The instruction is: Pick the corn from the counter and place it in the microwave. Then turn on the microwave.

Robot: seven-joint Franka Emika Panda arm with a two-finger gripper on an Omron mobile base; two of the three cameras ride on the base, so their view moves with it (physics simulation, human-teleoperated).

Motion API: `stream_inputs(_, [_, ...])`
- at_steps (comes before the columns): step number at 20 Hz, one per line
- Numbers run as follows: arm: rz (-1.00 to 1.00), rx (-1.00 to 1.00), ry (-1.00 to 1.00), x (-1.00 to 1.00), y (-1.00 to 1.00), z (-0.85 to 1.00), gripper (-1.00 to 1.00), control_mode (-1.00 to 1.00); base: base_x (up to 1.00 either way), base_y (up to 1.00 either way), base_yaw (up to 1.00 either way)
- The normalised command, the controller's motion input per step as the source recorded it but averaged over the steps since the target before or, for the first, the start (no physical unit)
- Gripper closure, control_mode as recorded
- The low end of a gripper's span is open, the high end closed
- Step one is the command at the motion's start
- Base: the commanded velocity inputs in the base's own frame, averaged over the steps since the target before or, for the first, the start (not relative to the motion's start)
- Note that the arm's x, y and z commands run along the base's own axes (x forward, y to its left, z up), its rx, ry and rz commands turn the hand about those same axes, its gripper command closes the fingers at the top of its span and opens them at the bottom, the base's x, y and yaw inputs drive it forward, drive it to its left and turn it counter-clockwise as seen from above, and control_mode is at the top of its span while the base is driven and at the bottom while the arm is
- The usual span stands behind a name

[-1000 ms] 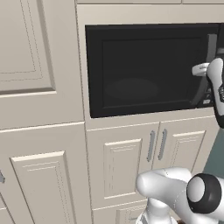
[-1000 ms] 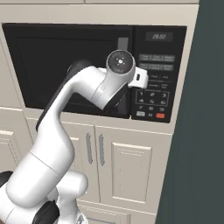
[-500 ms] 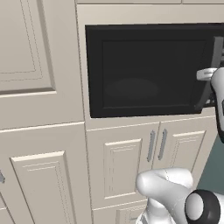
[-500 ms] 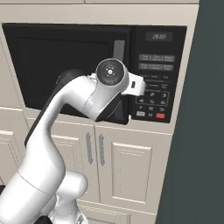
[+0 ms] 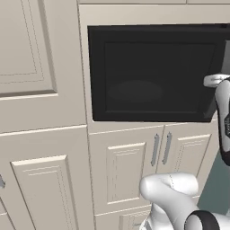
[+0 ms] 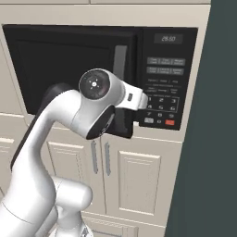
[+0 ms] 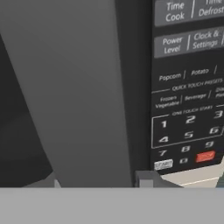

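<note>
Here, microwave [image 6: 74,69] door partly open, dark interior contents indiscernible.

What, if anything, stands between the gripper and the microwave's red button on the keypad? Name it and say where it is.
Nothing visible blocks the way. The gripper sits close against the microwave at its grey handle, and the red button lies to one side on the keypad, with only flat panel between them. The door is partly open.
</note>
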Motion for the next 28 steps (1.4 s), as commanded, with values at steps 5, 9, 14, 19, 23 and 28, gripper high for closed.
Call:
stream_inputs(5, [-0.11, -0.01, -0.01, -0.34, 0.02, 0.03, 1.0, -1.0, 0.0, 0.0, 0.0])
stream_inputs(9, [-0.08, -0.01, -0.07, -0.43, 0.0, 0.0, 1.0, -1.0, 0.0, 0.0, 0.0])
stream_inputs(14, [-0.08, -0.01, -0.09, -0.47, 0.0, 0.0, 1.0, -1.0, 0.0, 0.0, 0.0])
stream_inputs(19, [-0.09, -0.01, -0.06, -0.47, 0.0, 0.0, 1.0, -1.0, 0.0, 0.0, 0.0])
stream_inputs(23, [-0.1, -0.01, -0.02, -0.43, 0.01, 0.01, 1.0, -1.0, 0.0, 0.0, 0.0])
stream_inputs(28, [-0.11, -0.02, -0.01, -0.41, 0.03, 0.02, 1.0, -1.0, 0.0, 0.0, 0.0])
